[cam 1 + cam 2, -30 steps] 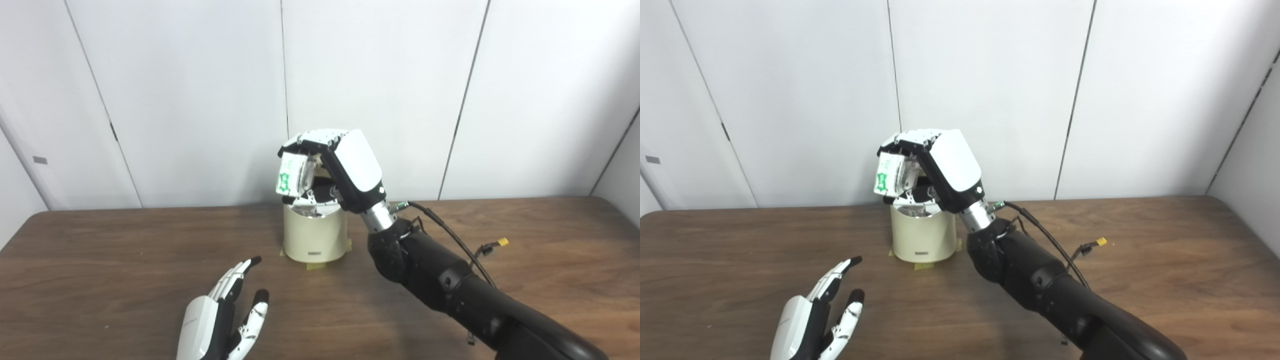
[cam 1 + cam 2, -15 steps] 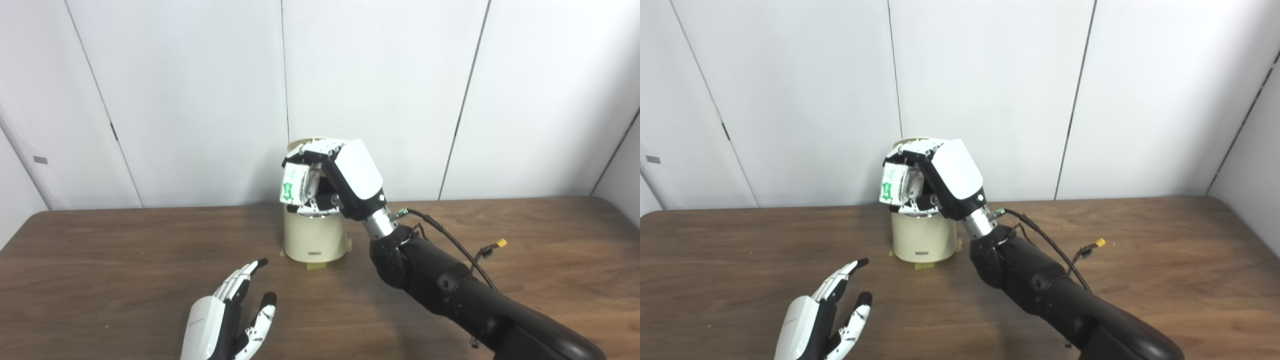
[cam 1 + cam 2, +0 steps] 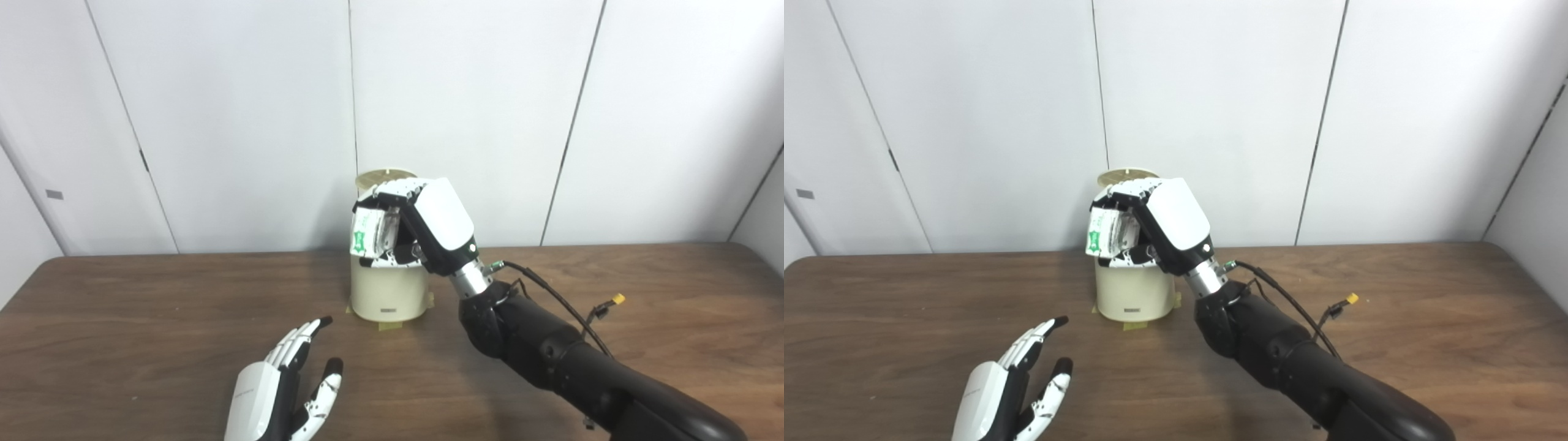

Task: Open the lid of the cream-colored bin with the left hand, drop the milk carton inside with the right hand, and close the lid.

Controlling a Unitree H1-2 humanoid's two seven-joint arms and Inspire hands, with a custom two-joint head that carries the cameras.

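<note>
The fingers point(image 3: 392, 197) of the right hand point(image 3: 422, 223) curl down over the top of the milk carton point(image 3: 366, 231), and the thumb presses against it from below, so the carton sits clamped inside the closed grasp. The carton hangs on the left side of the palm with its white face turned outward. It carries a green printed mark low on that face and small green lines of text above; none of the writing can be read. The carton's lower end is at the level of the bin's rim, right over the opening, and whether it touches the rim cannot be told.

The cream-colored bin point(image 3: 389, 293) stands upright on the wooden table point(image 3: 153, 318), near the far edge in front of the white wall panels point(image 3: 233, 122). Its lid point(image 3: 386, 178) is swung up and stands open behind the hand, only its rounded upper part visible above the knuckles. A small dark label sits low on the bin's front; its text is too small to read. Strips of yellowish tape point(image 3: 387, 325) show at the bin's base.

The right forearm runs black from the wrist toward the lower right, with a cable and a yellow connector point(image 3: 615, 299) beside it.

The left hand point(image 3: 278, 392) rests low, well apart from the bin, fingers side by side and slightly bent, thumb apart, holding nothing.
</note>
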